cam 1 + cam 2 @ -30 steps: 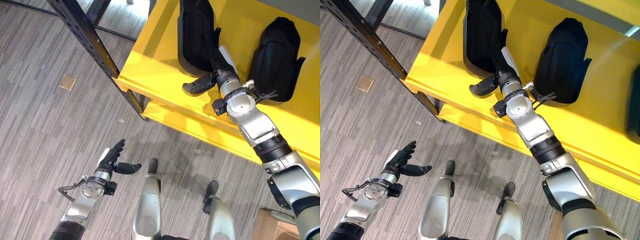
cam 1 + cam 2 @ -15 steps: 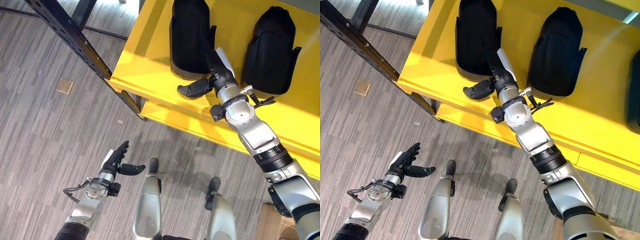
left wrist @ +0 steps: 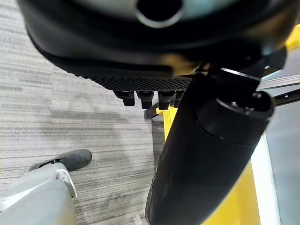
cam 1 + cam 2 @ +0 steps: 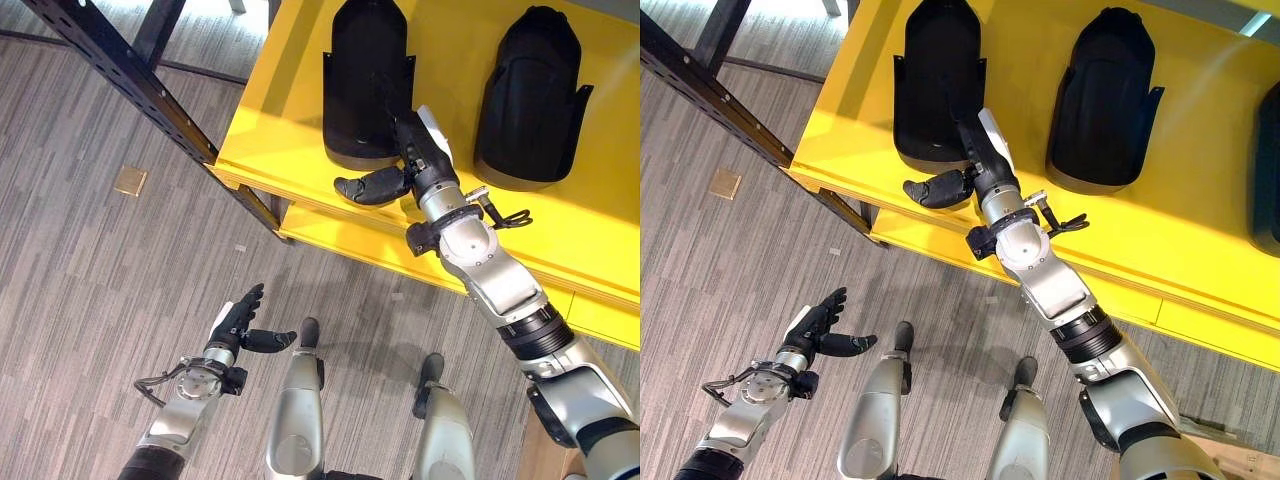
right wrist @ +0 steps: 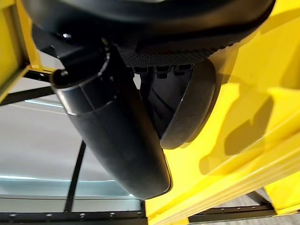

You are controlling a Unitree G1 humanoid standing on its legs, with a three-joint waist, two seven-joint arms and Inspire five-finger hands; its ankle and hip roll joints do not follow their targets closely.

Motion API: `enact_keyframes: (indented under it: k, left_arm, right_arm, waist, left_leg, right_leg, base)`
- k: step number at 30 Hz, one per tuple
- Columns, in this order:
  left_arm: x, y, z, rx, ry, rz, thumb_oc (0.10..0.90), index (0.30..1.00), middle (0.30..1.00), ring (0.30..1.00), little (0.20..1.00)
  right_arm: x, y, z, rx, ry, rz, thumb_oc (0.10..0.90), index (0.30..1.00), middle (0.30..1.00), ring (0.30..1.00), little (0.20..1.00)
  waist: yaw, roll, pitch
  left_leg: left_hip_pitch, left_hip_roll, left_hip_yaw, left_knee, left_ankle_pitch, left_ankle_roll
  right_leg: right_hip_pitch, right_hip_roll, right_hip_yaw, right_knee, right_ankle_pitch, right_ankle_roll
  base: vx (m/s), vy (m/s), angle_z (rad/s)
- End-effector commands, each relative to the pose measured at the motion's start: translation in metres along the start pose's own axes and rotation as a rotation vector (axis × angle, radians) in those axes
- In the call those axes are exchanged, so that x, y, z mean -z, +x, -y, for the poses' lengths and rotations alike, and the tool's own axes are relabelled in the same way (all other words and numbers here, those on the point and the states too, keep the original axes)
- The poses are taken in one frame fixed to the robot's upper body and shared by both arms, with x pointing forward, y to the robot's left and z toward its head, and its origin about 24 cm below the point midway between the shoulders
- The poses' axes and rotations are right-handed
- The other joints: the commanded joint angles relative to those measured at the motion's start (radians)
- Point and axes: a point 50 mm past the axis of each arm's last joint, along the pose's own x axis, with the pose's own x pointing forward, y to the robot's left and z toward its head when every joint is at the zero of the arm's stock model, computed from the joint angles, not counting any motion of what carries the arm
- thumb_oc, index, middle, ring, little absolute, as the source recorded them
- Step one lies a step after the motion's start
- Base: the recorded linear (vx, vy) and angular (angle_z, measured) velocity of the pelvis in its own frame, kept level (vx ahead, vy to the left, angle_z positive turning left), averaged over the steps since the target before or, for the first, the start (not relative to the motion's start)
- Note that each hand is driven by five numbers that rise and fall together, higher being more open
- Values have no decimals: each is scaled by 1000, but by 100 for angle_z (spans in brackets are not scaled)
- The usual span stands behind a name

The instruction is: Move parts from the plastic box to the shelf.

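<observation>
Right hand (image 4: 415, 160) first: fingers are straight and laid on the near end of the left-most black part (image 4: 368, 75), thumb (image 4: 368, 186) sticking out sideways over the yellow shelf (image 4: 270, 120) just in front of that part. So it's an open hand resting on the part, not wrapped round it. The right wrist view backs this up from close in: fingertips (image 5: 161, 70) right against the part's dark curved rim, thumb big in the foreground, yellow board over on the right.

Left hand (image 4: 232, 325) hangs low over the grey striped floor (image 4: 90, 260), fingers spread and relaxed, thumb out, holding nothing. Its wrist view looks past the fingers at the floor and a bit of the yellow shelf edge.

Counting parts: the left eye view has two black moulded parts lying on the shelf, well apart, the second one (image 4: 528, 95) off to the right. The right eye view catches the edge of a third (image 4: 1267, 170) at its far right border, so three in all.

Also there: the shelf's black upright post (image 4: 130, 80) with holes in it, and one small tan square (image 4: 130, 181) on the floor.
</observation>
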Motion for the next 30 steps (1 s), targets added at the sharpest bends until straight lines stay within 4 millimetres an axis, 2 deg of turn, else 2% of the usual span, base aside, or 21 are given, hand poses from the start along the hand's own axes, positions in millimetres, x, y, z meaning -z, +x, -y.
enact_keyframes:
  k: [1,8,21,25,27,28,30]
  left_arm:
    - [-14,-5,4,25,-7,98,900,1000,1000,1000,1000]
    - [-13,-6,5,47,-14,86,900,1000,1000,1000,1000]
    - [-9,-7,7,81,-12,74,900,1000,1000,1000,1000]
    - [-8,-8,6,84,-12,71,900,1000,1000,1000,1000]
    - [-6,-8,6,79,-19,71,900,1000,1000,1000,1000]
    - [-6,-8,6,79,-20,70,900,1000,1000,1000,1000]
    - [-5,-9,6,79,-20,67,900,1000,1000,1000,1000]
  right_arm:
    - [-77,0,15,56,60,412,900,1000,1000,1000,1000]
    - [-98,-6,16,75,91,533,900,1000,1000,1000,1000]
    - [-101,-5,16,98,109,580,900,1000,1000,1000,1000]
    - [-110,-10,20,178,-138,690,900,1000,1000,1000,1000]
    - [-119,-19,19,221,-456,799,900,1000,1000,1000,1000]
    - [-121,-20,18,223,-513,819,900,1000,1000,1000,1000]
    - [-127,-23,13,187,-742,843,900,1000,1000,1000,1000]
  waist:
    - [3,32,-13]
    - [9,34,-13]
    - [27,29,-31]
    - [29,25,-39]
    - [27,23,-46]
    - [27,24,-47]
    - [29,24,-50]
  left_leg:
    - [46,-54,55,7,-51,89]
    - [78,-57,53,0,-54,88]
    - [117,-59,45,-20,-52,88]
    - [124,-55,46,-35,-46,84]
    - [126,-51,49,-48,-41,81]
    - [127,-50,49,-50,-39,80]
    - [124,-47,48,-54,-36,77]
  right_leg:
    - [42,41,-77,118,-127,-86]
    - [84,37,-82,96,-121,-83]
    - [144,29,-98,60,-114,-74]
    - [157,30,-102,39,-107,-69]
    - [159,30,-102,23,-101,-64]
    - [161,30,-102,20,-100,-64]
    - [163,30,-103,15,-99,-62]
  base:
    - [0,0,0]
    - [9,7,0]
    - [30,1,2]
    - [2,-3,2]
    - [-4,1,6]
    - [0,0,0]
    - [0,0,0]
